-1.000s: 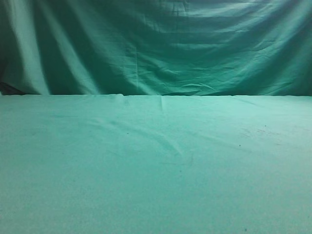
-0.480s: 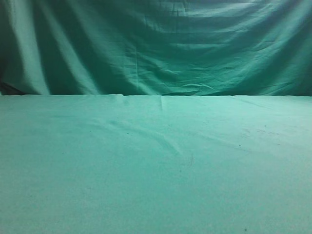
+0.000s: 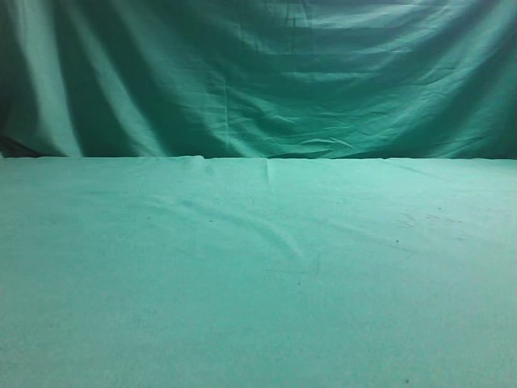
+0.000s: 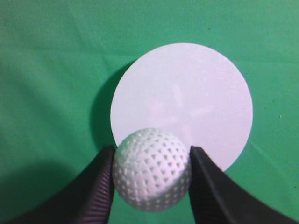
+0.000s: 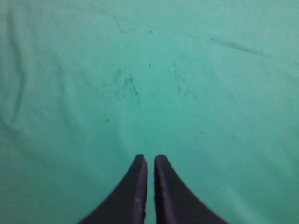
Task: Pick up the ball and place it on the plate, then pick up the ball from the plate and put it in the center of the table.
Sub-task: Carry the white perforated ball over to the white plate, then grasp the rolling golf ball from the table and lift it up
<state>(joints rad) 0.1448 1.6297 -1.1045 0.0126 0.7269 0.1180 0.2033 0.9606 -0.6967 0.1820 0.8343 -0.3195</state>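
In the left wrist view my left gripper (image 4: 151, 161) is shut on the white dimpled golf ball (image 4: 152, 169), one black finger on each side. It holds the ball above the green table (image 4: 42, 70), over the near edge of a round white plate (image 4: 187, 93) that lies flat below. In the right wrist view my right gripper (image 5: 150, 161) is shut and empty, its two black fingers almost touching above bare green cloth (image 5: 149, 70). The exterior view shows only the table (image 3: 258, 283); ball, plate and both grippers are out of that view.
A draped, folded green cloth backdrop (image 3: 258, 81) hangs behind the table's far edge. The cloth under the right gripper has dark specks (image 5: 126, 86) and shallow wrinkles.
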